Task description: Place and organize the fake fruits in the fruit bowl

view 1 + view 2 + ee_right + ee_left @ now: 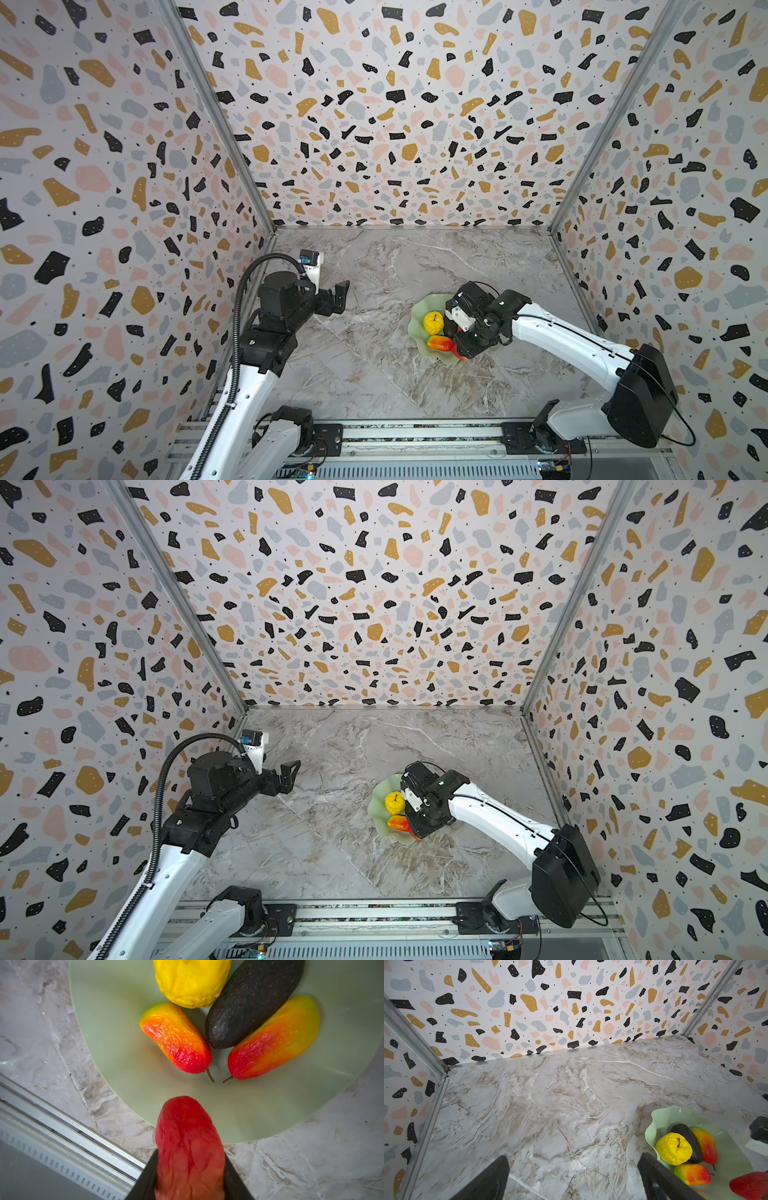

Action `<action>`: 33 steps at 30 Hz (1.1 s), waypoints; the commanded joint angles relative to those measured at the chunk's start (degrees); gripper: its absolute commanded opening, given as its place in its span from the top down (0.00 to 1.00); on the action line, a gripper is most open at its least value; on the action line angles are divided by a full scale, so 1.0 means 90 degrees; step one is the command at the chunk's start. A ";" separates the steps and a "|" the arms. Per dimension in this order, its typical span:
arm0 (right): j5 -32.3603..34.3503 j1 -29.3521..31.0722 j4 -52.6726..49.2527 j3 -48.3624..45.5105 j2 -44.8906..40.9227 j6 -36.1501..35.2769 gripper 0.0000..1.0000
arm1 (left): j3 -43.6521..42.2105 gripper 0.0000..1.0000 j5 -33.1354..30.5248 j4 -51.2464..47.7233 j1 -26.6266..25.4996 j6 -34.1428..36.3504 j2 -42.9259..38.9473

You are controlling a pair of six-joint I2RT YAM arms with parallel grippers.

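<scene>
**Strawberry held at the rim of the fruit bowl**

A red plastic strawberry [189,1147] was gripped by the right end effector [190,1180], whose jaws were clamped tight on its sides. It was held at the edge of the pale mint-green, glossy, wavy-rimmed fruit bowl [116,1043], with its tip over the bowl's floor and its body across the rim; whether it was touching the dish could not be told. 4 fruits were seen lying inside the bowl: a bumpy yellow round fruit [191,980], a blackish-green oval avocado [253,1001] set against it, and 2 red-orange-yellow oblong mangoes [176,1036] [274,1039], with 1 laid against the avocado and the other just beside the yellow fruit. The left end effector [574,1167] was held above the grey marble-patterned worktop [550,1105], well apart from the bowl, with its jaws spread wide and nothing gripped.
</scene>
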 commanded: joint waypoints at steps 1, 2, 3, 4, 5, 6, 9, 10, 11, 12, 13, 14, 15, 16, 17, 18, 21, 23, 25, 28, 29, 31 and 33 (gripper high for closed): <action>0.0235 0.0026 0.0209 -0.0023 0.0029 0.0110 0.71 | -0.0049 0.00 0.0107 0.0281 -0.0024 0.0075 -0.0066; 0.0277 0.0026 0.0256 -0.0014 0.0059 0.0115 0.71 | -0.0054 0.00 0.0102 0.0288 -0.0024 0.0069 -0.0071; 0.0320 0.0026 0.0275 0.0006 0.0102 0.0111 0.71 | -0.0059 0.00 0.0093 0.0301 -0.0024 0.0065 -0.0088; 0.0391 0.0026 0.0266 0.0035 0.0149 0.0109 0.71 | -0.0069 0.00 0.0092 0.0306 -0.0024 0.0068 -0.0091; 0.0460 0.0026 0.0242 0.0082 0.0209 0.0088 0.71 | -0.0083 0.00 0.0086 0.0320 -0.0024 0.0071 -0.0108; 0.0502 0.0026 0.0219 0.0112 0.0268 0.0064 0.70 | -0.0098 0.00 0.0092 0.0334 -0.0024 0.0063 -0.0116; 0.0643 0.0026 0.0158 0.0181 0.0427 0.0018 0.69 | -0.0098 0.00 0.0080 0.0340 -0.0024 0.0063 -0.0120; 0.0708 0.0029 0.0158 0.0191 0.0458 0.0020 0.69 | -0.0098 0.00 0.0070 0.0340 -0.0024 0.0070 -0.0127; 0.0784 0.0018 0.0158 0.0201 0.0501 0.0003 0.69 | -0.0098 0.00 0.0072 0.0333 -0.0024 0.0075 -0.0133; 0.0840 0.0017 0.0143 0.0222 0.0536 0.0000 0.68 | -0.0098 0.00 0.0058 0.0329 -0.0024 0.0076 -0.0130; 0.0889 0.0007 0.0139 0.0241 0.0574 -0.0007 0.68 | -0.0098 0.00 0.0054 0.0321 -0.0023 0.0086 -0.0135; 0.0953 0.0007 0.0153 0.0259 0.0588 0.0001 0.68 | -0.0098 0.00 0.0052 0.0320 -0.0024 0.0081 -0.0141; 0.0992 -0.0002 0.0158 0.0270 0.0618 0.0010 0.68 | -0.0098 0.00 0.0046 0.0320 -0.0024 0.0086 -0.0147; 0.1048 -0.0004 0.0149 0.0295 0.0652 -0.0004 0.68 | -0.0098 0.00 0.0048 0.0320 -0.0024 0.0086 -0.0149; 0.1100 -0.0008 0.0133 0.0336 0.0688 -0.0001 0.68 | -0.0098 0.00 0.0044 0.0320 -0.0024 0.0091 -0.0141; 0.1141 -0.0003 0.0111 0.0370 0.0719 -0.0009 0.68 | -0.0091 0.01 0.0052 0.0311 -0.0024 0.0095 -0.0141; 0.1318 -0.0006 0.0090 0.0463 0.0815 -0.0035 0.67 | -0.0088 0.00 0.0050 0.0311 -0.0024 0.0094 -0.0144; 0.1388 0.0007 0.0081 0.0520 0.0889 -0.0060 0.66 | -0.0096 0.00 0.0053 0.0311 -0.0024 0.0087 -0.0149; 0.1469 0.0021 0.0078 0.0559 0.0980 -0.0086 0.65 | -0.0098 0.00 0.0050 0.0310 -0.0024 0.0095 -0.0152; 0.1504 0.0074 0.0160 0.0617 0.1062 -0.0139 0.63 | -0.0108 0.01 0.0045 0.0335 -0.0024 0.0081 -0.0132; 0.1511 0.0092 0.0194 0.0646 0.1062 -0.0153 0.62 | -0.0098 0.00 0.0053 0.0327 -0.0024 0.0089 -0.0121; 0.1486 0.0119 0.0217 0.0693 0.1049 -0.0160 0.58 | -0.0098 0.00 0.0062 0.0337 -0.0024 0.0082 -0.0120; 0.1420 0.0151 0.0226 0.0785 0.1000 -0.0187 0.52 | -0.0089 0.00 0.0072 0.0327 -0.0024 0.0087 -0.0110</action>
